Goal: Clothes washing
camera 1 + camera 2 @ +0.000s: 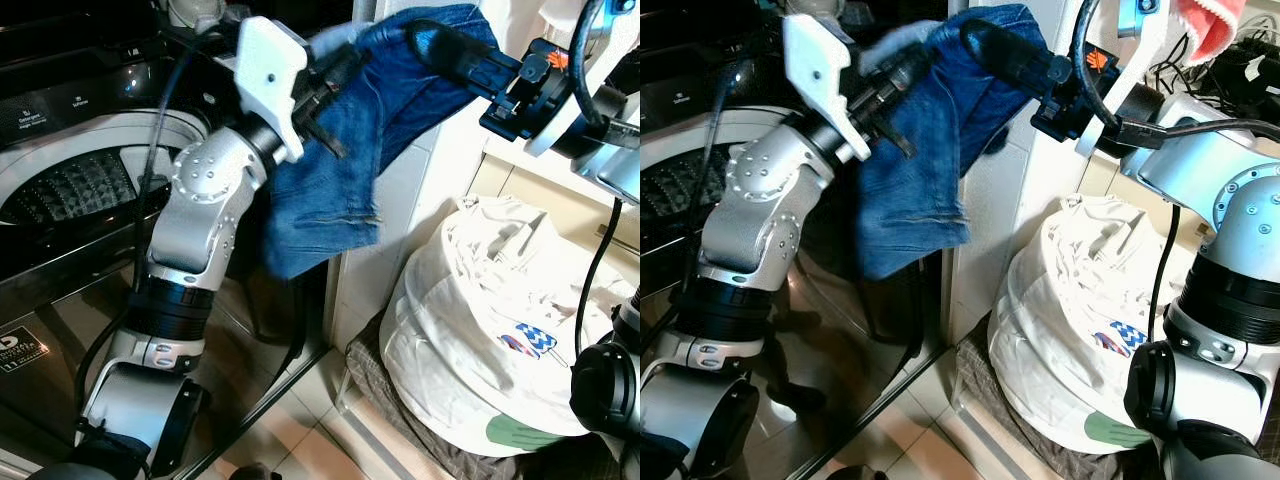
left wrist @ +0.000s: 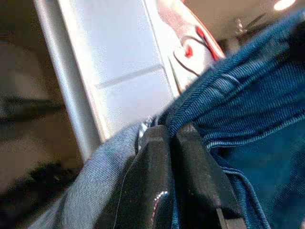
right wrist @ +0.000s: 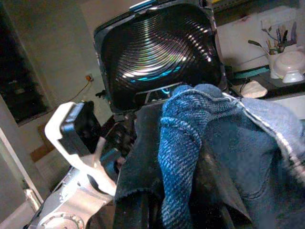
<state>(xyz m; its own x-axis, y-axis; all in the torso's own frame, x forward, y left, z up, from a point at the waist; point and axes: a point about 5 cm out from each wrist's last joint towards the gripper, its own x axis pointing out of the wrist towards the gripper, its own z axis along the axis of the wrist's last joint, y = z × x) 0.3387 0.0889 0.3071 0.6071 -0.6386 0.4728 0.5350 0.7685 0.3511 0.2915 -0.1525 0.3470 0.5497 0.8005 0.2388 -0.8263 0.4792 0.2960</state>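
Jeans [image 1: 340, 150] aloft beside washer [image 1: 80, 190], both grippers' fingers [image 2: 157, 191] clamped on the denim.

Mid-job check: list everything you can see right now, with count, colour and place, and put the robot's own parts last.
jeans: one, blue denim, held up in the air between the washing machine and the white bundle.
washing machine: one, black and white top-loader, lid raised, on the robot's left.
white bundle: one, white cloth with a small blue-checked print, low on the right.
pink cloth: one, pink, upper right on a shelf.
floor: pale tiles, below.
left gripper: one, black fingers shut on the jeans' hem.
right gripper: one, black fingers, holding the jeans' upper edge.
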